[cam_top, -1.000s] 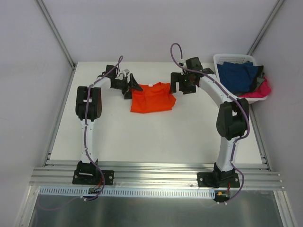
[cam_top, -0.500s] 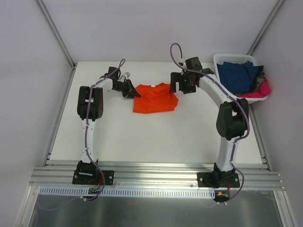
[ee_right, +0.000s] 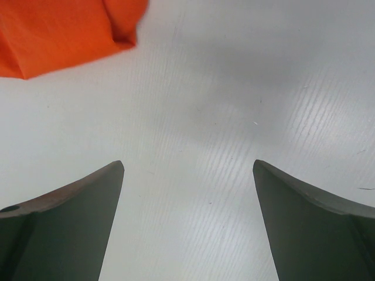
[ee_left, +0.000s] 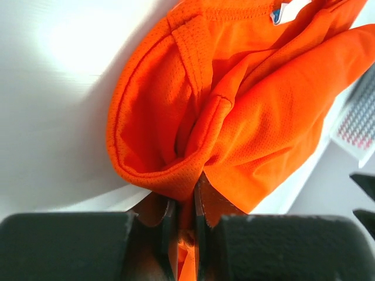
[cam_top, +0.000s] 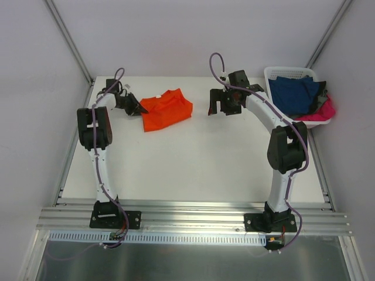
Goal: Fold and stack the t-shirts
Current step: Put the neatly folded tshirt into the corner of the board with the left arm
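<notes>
A folded bright orange t-shirt [cam_top: 166, 110] lies at the back left of the table. My left gripper [cam_top: 139, 109] is shut on the shirt's left edge; in the left wrist view the orange cloth [ee_left: 234, 111] bunches where it is pinched in my left gripper [ee_left: 185, 190]. My right gripper [cam_top: 218, 109] stands open to the right of the shirt, apart from it, with bare table between its fingers [ee_right: 88, 199] and an orange corner [ee_right: 53, 35] at the upper left. A navy t-shirt [cam_top: 296, 93] and a pink one [cam_top: 324, 111] sit in the basket.
A white slotted basket [cam_top: 280, 72] stands at the back right corner. Grey walls close the table on the left, back and right. A metal rail [cam_top: 193, 213] carries both arm bases at the near edge.
My left gripper has shut on the orange shirt's left edge and dragged it leftward across the table. The shirt now lies slightly turned. The right arm has stayed where it was.
</notes>
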Robot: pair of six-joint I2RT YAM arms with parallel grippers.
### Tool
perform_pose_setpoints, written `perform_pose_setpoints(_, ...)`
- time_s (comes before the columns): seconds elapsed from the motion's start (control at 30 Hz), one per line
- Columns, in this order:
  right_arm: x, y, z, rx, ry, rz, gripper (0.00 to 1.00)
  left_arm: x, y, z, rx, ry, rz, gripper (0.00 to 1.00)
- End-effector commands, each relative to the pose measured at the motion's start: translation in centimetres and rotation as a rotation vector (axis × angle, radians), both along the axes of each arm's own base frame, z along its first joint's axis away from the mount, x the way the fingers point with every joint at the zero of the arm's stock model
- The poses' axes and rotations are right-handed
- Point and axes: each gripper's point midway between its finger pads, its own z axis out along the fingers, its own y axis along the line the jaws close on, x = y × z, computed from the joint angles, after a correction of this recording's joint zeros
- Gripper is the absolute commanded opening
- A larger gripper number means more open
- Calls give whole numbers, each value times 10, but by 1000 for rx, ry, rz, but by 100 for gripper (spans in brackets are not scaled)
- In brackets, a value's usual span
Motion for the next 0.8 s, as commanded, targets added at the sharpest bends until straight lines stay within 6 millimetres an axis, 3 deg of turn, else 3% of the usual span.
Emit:
perform_pose_setpoints(0.0,10,11,40,39,-104,15,97,6,60,20,149,-49,102,0)
perform_pose_setpoints(0.07,10,12,40,40,-105,16,97,6,87,21,188,-46,147,0)
perform_pose_setpoints(0.23,9,16,39,47,-105,22,97,4,124,40,232,-68,223,0)
perform_pose_setpoints(0.47,9,22,44,67,-109,26,97,-3,189,79,281,-118,379,0)
perform_pose_setpoints(0.63,9,25,43,82,-100,23,97,-28,234,82,297,-93,471,0)
perform_pose_setpoints(0.77,12,29,43,100,-92,20,97,-48,253,88,297,-87,516,0)
